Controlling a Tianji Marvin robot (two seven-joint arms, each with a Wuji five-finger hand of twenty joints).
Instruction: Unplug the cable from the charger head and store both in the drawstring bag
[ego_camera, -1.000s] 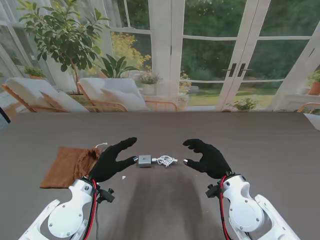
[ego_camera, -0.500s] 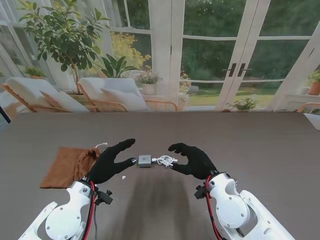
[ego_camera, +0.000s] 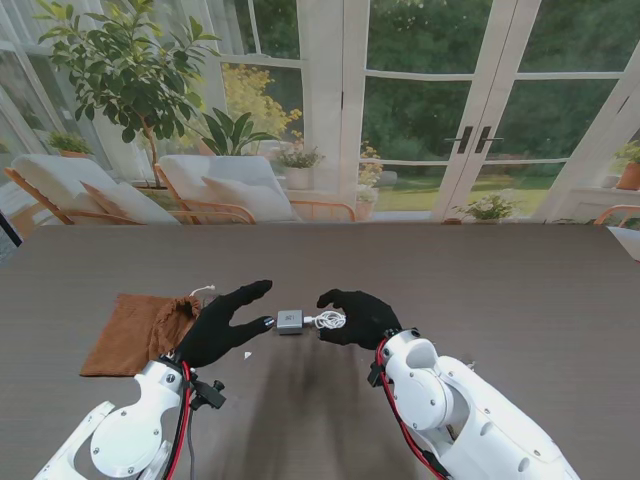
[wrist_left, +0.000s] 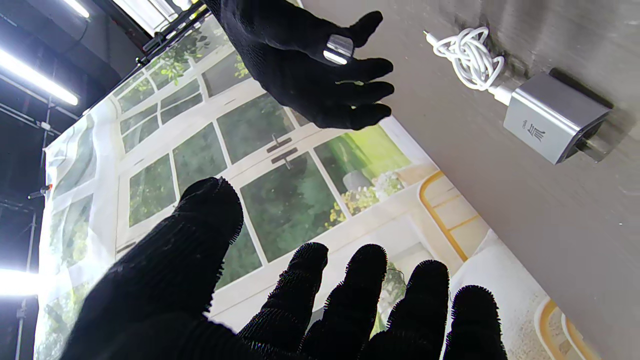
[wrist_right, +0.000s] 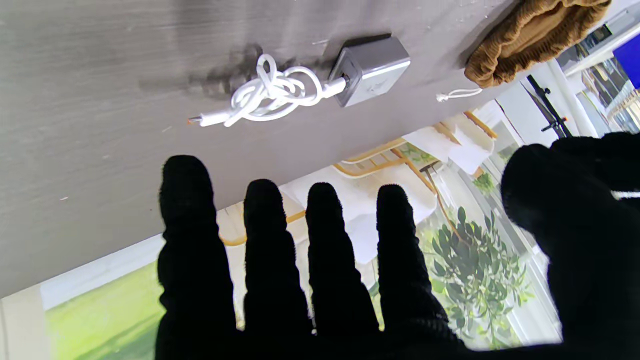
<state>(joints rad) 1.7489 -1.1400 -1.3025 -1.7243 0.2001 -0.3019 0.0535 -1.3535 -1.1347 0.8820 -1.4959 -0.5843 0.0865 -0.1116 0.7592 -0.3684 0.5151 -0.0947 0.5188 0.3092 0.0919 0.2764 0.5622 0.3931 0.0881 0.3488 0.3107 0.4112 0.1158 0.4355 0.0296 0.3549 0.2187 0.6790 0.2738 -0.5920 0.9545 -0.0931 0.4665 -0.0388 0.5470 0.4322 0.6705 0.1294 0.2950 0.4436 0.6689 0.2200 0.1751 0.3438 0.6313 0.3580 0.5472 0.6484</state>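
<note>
1. In the stand view I see the charger head (ego_camera: 290, 320) lying on the dark table (ego_camera: 520, 290), a little left of the frame's centre, with the white cable (ego_camera: 331, 320) bunched in a small knot just to its right and still plugged into it.
2. My left hand (ego_camera: 222, 322) sits just left of the charger head, fingers spread and holding nothing; one fingertip comes close to the charger's near-left corner, but I cannot tell whether it touches.
3. My right hand (ego_camera: 356, 317) is just right of the cable bundle, fingers curved and apart, grasping nothing. It partly covers the cable's right end in this view.
4. The brown drawstring bag (ego_camera: 138, 331) lies flat at the left of the frame, beside my left wrist, with its white cord (ego_camera: 203, 291) trailing from its mouth toward the upper right.
5. The left wrist view shows the grey charger head (wrist_left: 552, 122) with its prongs out, the cable (wrist_left: 467, 56) coiled beside it, and my right hand (wrist_left: 310, 65) hovering open nearby.
6. The right wrist view shows the cable (wrist_right: 272, 92) joined to the charger head (wrist_right: 370, 69), with the bag's gathered mouth (wrist_right: 530, 37) beyond it.
</note>
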